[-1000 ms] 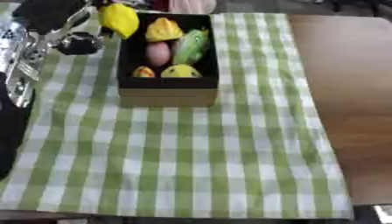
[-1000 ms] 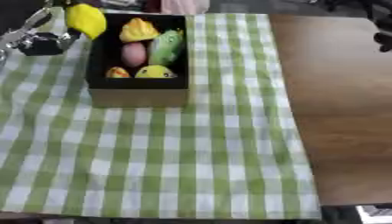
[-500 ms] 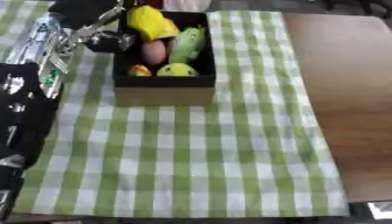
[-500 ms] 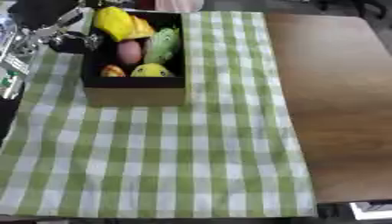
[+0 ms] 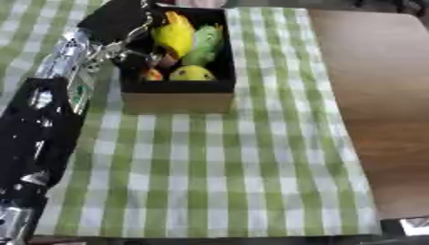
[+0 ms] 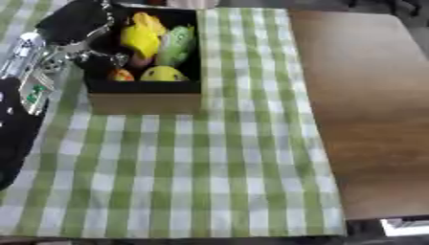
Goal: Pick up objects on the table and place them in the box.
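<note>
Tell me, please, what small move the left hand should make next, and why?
Probably open the fingers and let go: the left hand holds the yellow object over the box, above the other items already inside, so it should drop in.

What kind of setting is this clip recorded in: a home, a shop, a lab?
Probably a staged tabletop in a lab or demo room, though little of the room shows. A green checked cloth covers part of a brown wooden table, and a box holds toy-like yellow and green items under the robot's left hand.

One box (image 5: 176, 94), one checked cloth (image 5: 209, 162), several toy fruits inside
</note>
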{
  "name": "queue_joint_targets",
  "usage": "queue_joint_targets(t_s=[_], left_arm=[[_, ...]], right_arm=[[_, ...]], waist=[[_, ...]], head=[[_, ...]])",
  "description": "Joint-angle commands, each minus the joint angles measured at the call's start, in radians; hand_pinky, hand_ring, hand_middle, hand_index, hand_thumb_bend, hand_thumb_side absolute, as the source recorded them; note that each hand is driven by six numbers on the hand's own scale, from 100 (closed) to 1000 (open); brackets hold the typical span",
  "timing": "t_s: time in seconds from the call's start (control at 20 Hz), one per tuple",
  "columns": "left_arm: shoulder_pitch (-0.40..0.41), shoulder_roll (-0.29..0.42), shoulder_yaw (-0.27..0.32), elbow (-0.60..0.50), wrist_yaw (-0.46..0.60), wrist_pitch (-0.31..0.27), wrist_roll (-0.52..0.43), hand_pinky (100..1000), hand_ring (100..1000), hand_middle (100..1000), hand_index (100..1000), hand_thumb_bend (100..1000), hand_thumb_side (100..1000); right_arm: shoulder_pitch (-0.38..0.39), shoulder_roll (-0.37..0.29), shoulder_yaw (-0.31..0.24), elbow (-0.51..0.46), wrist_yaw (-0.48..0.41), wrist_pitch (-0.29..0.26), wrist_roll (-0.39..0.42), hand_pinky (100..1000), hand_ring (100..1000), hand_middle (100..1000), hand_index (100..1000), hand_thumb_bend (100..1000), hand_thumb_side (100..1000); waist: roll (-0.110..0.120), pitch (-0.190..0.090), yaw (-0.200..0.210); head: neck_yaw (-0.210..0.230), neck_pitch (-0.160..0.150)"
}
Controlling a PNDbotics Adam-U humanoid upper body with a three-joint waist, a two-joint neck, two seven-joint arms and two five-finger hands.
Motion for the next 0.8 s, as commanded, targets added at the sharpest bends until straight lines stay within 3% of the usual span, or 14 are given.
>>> queue_joint_targets(t_s=[0.05, 0.15, 0.3, 0.7, 0.75, 0.8], left_arm=[[-0.015, 0.008, 0.005, -0.010, -0.016, -0.008, -0.009, 925, 866, 788, 926, 345, 390], [-0.013, 0.014, 0.006, -0.020, -0.028, -0.013, -0.010, 966, 922, 840, 965, 578, 579], [-0.012, 0.020, 0.015, -0.040, -0.048, -0.004, -0.001, 1000, 982, 869, 983, 641, 650], [-0.008, 0.035, 0.026, -0.080, -0.018, 0.016, 0.000, 1000, 976, 860, 976, 600, 647], [-0.005, 0.041, 0.027, -0.091, -0.004, 0.016, 0.000, 991, 963, 848, 966, 547, 646], [0.000, 0.051, 0.026, -0.109, 0.016, 0.019, 0.004, 990, 954, 839, 959, 454, 645]], right_arm=[[-0.004, -0.030, -0.010, -0.001, 0.011, 0.000, 0.004, 1000, 1000, 612, 988, 100, 888], [-0.002, -0.027, -0.010, 0.001, 0.015, 0.001, 0.004, 1000, 1000, 612, 988, 100, 888], [0.001, -0.024, -0.010, 0.002, 0.021, 0.002, 0.005, 1000, 1000, 612, 989, 100, 889], [0.008, -0.020, -0.012, 0.005, 0.026, 0.003, 0.002, 1000, 1000, 613, 989, 100, 890], [0.009, -0.020, -0.013, 0.004, 0.024, 0.003, 0.001, 1000, 1000, 614, 989, 100, 928], [0.012, -0.020, -0.015, 0.002, 0.018, 0.004, 0.000, 1000, 1000, 614, 990, 100, 887]], waist=[[0.000, -0.015, 0.002], [0.001, -0.016, 0.005], [0.001, -0.016, 0.009], [0.001, -0.018, 0.014], [0.001, -0.020, 0.015], [0.002, -0.021, 0.017]], head=[[-0.005, 0.004], [-0.008, 0.004], [-0.011, 0.004], [-0.016, 0.004], [-0.017, 0.004], [-0.019, 0.004]])
